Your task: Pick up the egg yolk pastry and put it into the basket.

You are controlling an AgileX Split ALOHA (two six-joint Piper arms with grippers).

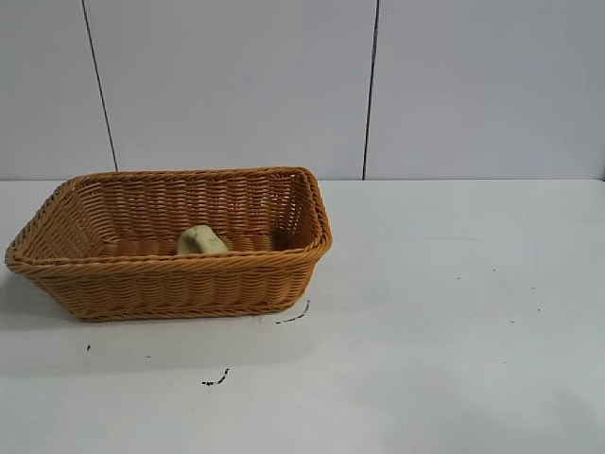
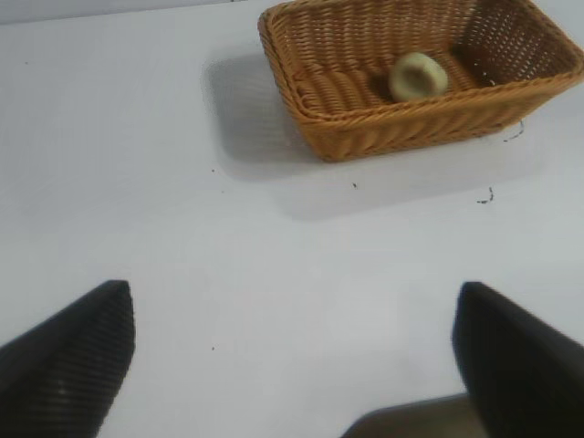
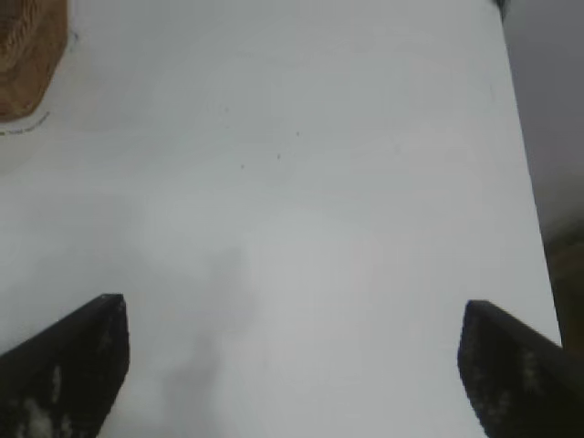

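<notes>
The orange-brown wicker basket [image 1: 170, 284] stands on the white table at the left. The pale yellow-green egg yolk pastry [image 1: 200, 240] lies inside it, near the front wall. The left wrist view shows the basket [image 2: 401, 128] far off with the pastry [image 2: 418, 76] in it, dent showing. My left gripper [image 2: 294, 301] is open and empty above bare table, well away from the basket. My right gripper [image 3: 294, 315] is open and empty over bare table; a corner of the basket [image 3: 27, 64] shows far off. Neither arm shows in the exterior view.
Small black marks [image 1: 295, 317] lie on the table in front of the basket. The table's edge [image 3: 525, 164] runs along one side of the right wrist view. A white panelled wall [image 1: 369, 85] stands behind the table.
</notes>
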